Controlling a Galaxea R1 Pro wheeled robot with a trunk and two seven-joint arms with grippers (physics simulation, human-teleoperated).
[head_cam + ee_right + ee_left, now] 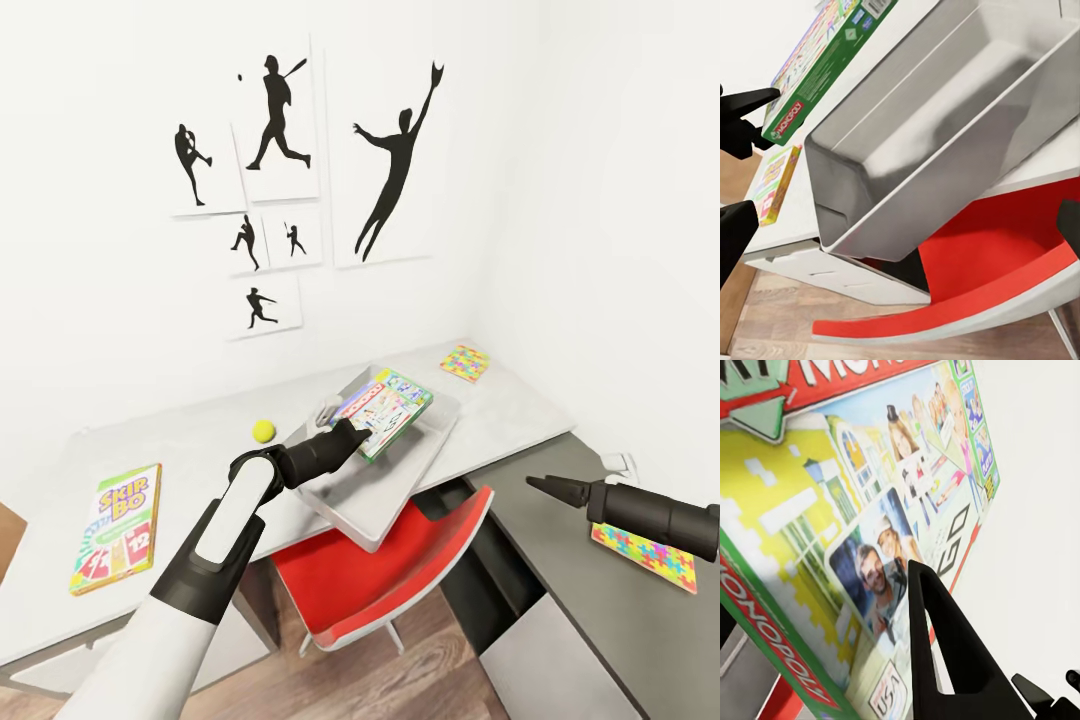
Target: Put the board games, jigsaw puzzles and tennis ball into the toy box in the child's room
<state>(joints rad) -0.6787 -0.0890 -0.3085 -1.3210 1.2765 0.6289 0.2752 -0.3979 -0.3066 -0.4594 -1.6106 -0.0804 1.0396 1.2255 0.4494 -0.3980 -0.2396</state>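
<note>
My left gripper [352,432] is shut on a corner of a green-edged Monopoly board game [392,405], held tilted over the light grey toy box [385,505]. One black finger [945,660] lies across the game's lid [832,510]. From the right wrist I see the same game [825,67] pinched by the left gripper [746,112] above the box's bare inside [945,112]. The Skip-Bo game [118,527] lies flat at the table's [180,450] left. Just left of the box sits the tennis ball [263,430]. One jigsaw puzzle [465,362] lies at the table's far right. My right gripper [535,486] hovers open, holding nothing.
The toy box overhangs the desk's front edge above a red chair [390,570]. A second puzzle-patterned square [645,557] lies on the lower dark grey cabinet [560,600] under my right arm. White walls with black silhouette pictures [280,130] close in behind and to the right.
</note>
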